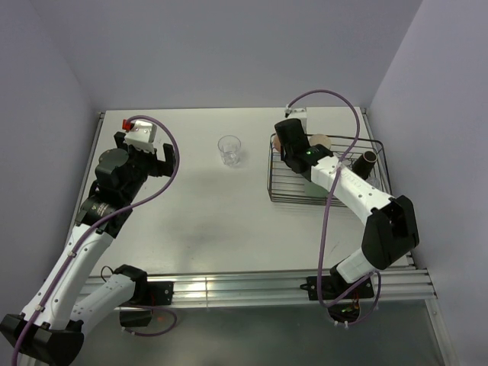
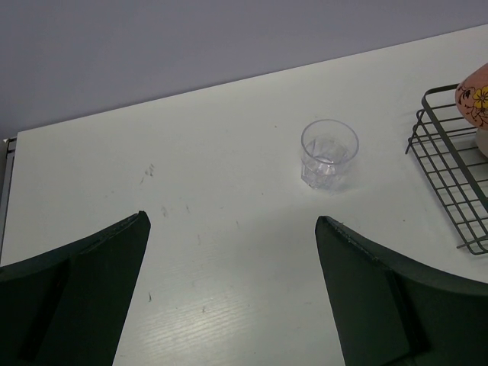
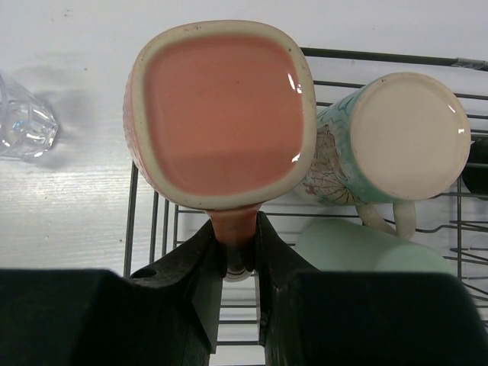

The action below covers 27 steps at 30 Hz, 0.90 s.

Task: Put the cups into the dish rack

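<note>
The right gripper (image 3: 239,252), its fingertips partly hidden, pinches the handle of the pinkish mug (image 3: 221,114), which sits base-up with its long axis vertical at the dish rack's (image 3: 130,221) left corner beside the inverted cream patterned mug (image 3: 408,137), while the left gripper (image 2: 232,219) gapes wide and empty short of the upright clear glass (image 2: 329,152).
</note>
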Each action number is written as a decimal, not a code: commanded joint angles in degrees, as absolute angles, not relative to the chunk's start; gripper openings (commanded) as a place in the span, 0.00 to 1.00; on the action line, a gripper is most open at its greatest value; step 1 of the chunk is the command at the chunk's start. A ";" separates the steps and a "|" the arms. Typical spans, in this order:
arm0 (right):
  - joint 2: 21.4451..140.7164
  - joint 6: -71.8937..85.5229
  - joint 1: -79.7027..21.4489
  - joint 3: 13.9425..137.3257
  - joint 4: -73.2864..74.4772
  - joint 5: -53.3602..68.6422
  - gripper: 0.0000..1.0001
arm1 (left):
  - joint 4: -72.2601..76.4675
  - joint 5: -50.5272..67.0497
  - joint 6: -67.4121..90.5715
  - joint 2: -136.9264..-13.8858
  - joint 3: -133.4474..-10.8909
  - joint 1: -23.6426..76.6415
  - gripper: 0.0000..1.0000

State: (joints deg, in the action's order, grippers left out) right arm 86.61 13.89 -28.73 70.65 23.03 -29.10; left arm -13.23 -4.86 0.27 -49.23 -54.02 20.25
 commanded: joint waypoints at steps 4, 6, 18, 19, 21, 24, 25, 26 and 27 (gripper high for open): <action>85.43 12.83 -28.83 69.79 15.56 -30.68 0.00 | -11.95 -5.36 1.32 -49.22 -54.84 20.39 0.99; 86.21 12.83 -28.83 69.70 15.38 -30.76 0.00 | -11.87 -5.45 1.67 -49.31 -54.76 20.39 0.99; 88.77 12.30 -27.43 68.73 14.06 -30.59 0.00 | -11.95 -4.75 2.72 -49.92 -55.20 20.39 0.99; 88.86 12.57 -27.25 68.64 14.06 -30.67 0.00 | -11.87 -4.75 2.81 -50.01 -55.20 20.39 0.99; 89.12 12.83 -26.81 68.64 14.15 -30.67 0.00 | -11.69 -4.57 2.90 -50.10 -55.20 20.30 0.99; 89.65 13.27 -26.72 68.55 14.24 -30.67 0.00 | -11.69 -4.39 2.81 -50.36 -55.11 20.39 0.99; 89.74 13.71 -26.72 68.38 14.24 -30.59 0.00 | -11.69 -4.48 2.81 -50.45 -55.11 20.39 0.99; 90.00 13.88 -26.72 68.38 14.24 -30.59 0.00 | -11.60 -4.48 2.73 -50.62 -55.02 20.39 0.99; 90.26 14.32 -26.72 68.47 14.41 -30.85 0.00 | -11.51 -4.48 2.72 -50.80 -55.19 20.39 0.99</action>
